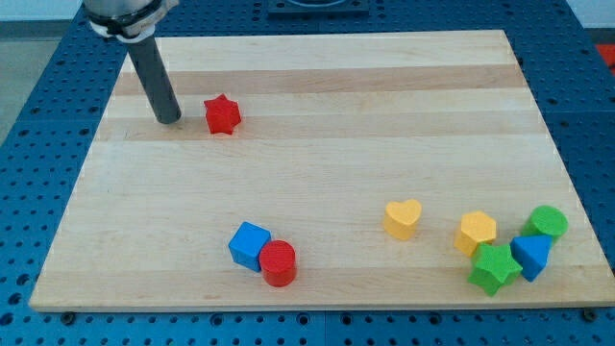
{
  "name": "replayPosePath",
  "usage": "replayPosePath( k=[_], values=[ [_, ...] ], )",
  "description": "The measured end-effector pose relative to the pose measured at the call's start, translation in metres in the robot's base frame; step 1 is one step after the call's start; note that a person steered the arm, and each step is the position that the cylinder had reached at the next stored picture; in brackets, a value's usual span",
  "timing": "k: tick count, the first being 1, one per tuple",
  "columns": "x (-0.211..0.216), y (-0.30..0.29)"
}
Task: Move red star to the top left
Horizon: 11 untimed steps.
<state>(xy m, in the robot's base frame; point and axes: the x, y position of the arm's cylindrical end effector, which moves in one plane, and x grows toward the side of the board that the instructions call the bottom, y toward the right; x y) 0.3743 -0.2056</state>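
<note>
The red star (pixel 222 115) lies on the wooden board (pixel 317 154) in the view's upper left part. My tip (pixel 170 120) rests on the board just to the view's left of the star, a small gap apart from it. The dark rod rises from the tip toward the view's top left corner.
A blue cube (pixel 250 244) touches a red cylinder (pixel 279 262) near the view's bottom centre. At the bottom right lie a yellow heart (pixel 403 218), a yellow hexagon (pixel 476 232), a green star (pixel 494 267), a blue triangle (pixel 531 255) and a green cylinder (pixel 548 222).
</note>
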Motion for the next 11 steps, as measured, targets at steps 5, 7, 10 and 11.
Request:
replayPosePath(
  k=[5,7,10,11],
  values=[
    [-0.024,0.045],
    [0.009,0.046],
    [-0.085,0.080],
    [-0.095,0.086]
  ],
)
